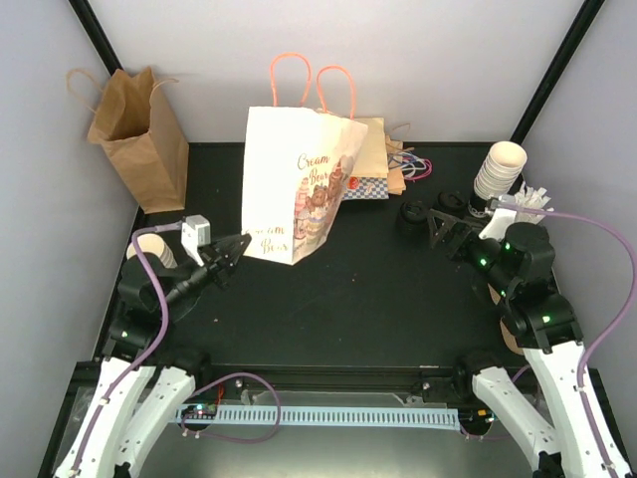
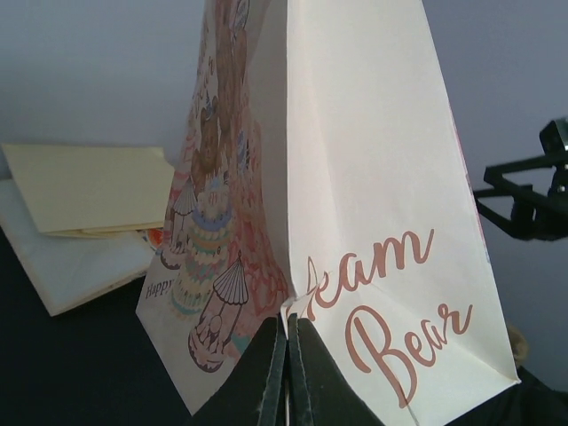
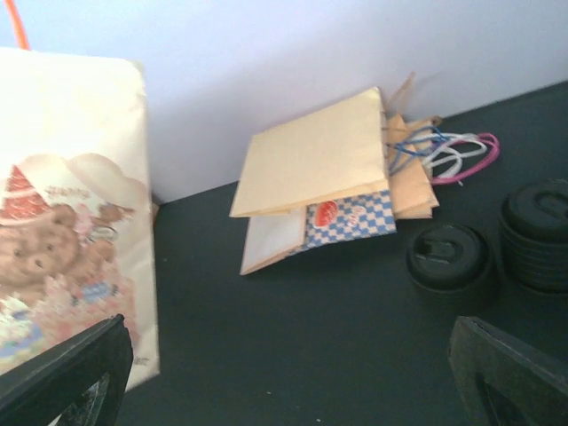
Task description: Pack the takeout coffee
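Observation:
No lidded cream cup shows in any view; the takeout coffee is hidden or out of view. A tall cream paper bag [image 1: 299, 189] printed with bears and pink handles is held up over the table by my left gripper. My left gripper [image 1: 237, 249] is at its lower left side, jaws pressed together on the bag's side crease [image 2: 288, 306]. My right gripper [image 1: 438, 227] is open and empty, high over the table at the right; its fingers [image 3: 62, 373] sit wide apart. A loose black lid [image 3: 448, 257] and a stack of lids [image 3: 537, 235] lie just ahead of it.
A stack of lidless cream cups [image 1: 498, 171] stands at the back right. Flat folded bags [image 1: 378, 164] lie behind the bear bag. A brown paper bag [image 1: 139, 139] stands at the back left. A cream round thing [image 1: 151, 249] sits behind my left arm.

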`<state>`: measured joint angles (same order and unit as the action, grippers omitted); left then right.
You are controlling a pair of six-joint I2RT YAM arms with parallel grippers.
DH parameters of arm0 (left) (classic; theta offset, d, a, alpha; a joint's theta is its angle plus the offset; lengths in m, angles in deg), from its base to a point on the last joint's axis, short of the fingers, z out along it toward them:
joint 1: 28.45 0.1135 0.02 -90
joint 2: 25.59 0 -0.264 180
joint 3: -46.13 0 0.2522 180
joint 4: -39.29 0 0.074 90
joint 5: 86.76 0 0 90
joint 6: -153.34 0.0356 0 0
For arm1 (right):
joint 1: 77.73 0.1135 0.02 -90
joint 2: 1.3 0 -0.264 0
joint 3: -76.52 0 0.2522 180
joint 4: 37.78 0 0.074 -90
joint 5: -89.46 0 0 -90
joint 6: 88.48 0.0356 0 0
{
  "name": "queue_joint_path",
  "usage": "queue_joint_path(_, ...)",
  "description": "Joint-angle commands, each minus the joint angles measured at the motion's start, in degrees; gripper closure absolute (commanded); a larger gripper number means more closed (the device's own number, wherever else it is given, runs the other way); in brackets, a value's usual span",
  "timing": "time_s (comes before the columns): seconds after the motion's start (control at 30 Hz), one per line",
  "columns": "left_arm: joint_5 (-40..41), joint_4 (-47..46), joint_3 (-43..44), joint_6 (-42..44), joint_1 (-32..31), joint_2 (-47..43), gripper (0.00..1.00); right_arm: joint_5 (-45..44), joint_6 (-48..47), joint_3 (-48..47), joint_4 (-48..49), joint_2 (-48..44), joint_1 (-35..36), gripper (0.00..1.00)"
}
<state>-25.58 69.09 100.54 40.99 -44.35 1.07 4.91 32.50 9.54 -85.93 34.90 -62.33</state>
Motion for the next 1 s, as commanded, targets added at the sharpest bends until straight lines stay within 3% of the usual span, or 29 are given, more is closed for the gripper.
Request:
queue_joint_path(0.0,-4.6,-2.4,-1.7,-1.1,-0.8,-2.4,0.98,6.0,-2.5,-6.6,-4.9,2.2,0.2,0.0)
queue_joint_path(0.17,-6.5,-5.8,-6.3,-2.0,-1.2,-3.5,0.98,9.6,-2.1,-12.3,-8.0,4.9,0.3,0.0)
queue_joint_path(0.57,-2.7,-19.7,-19.4,-4.5,-4.2,-5.3,0.99,7.2,-3.5,-20.2,-14.3,8.8,0.2,0.0)
queue_joint_path(0.8,1.6,-23.1,-25.6,-1.2,-7.9,-10.5,0.98,3.3,-1.8,-23.7,-20.1,13.0,0.2,0.0)
queue_joint_path(0.97,3.8,-25.7,-28.0,0.8,-12.0,-9.2,0.98,2.7,-0.6,-25.7,-22.2,15.3,0.3,0.0)
